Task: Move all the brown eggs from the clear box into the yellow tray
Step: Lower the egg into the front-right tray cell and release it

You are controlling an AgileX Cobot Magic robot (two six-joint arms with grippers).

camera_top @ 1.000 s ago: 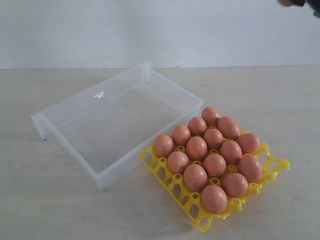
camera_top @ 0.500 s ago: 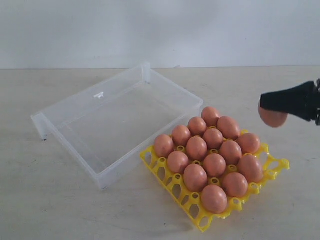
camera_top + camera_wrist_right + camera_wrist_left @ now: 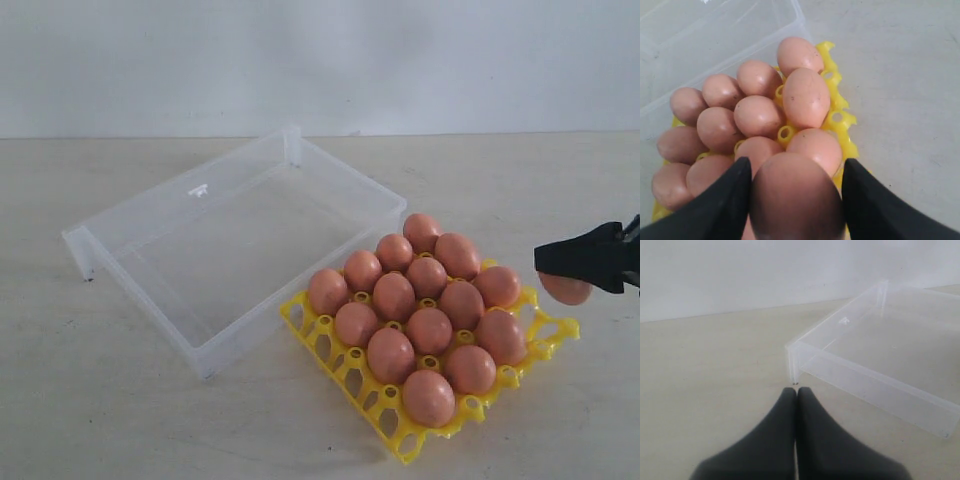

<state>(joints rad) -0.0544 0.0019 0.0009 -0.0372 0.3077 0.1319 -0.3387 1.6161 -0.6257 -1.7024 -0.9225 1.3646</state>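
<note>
Holding brown egg [image 3: 566,291] between wide-set jaws, right gripper [image 3: 795,165] hangs above yellow tray [image 3: 555,330] right edge. Best lower slow into free cup, not bumping other eggs [image 3: 430,330]. Left gripper [image 3: 796,392] pinched closed, empty.

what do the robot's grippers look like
Both the left gripper and the right gripper have plain matte black fingers, broad at the base and tapering to narrow wedge tips. No cables, markings or labels show in these views.
</note>
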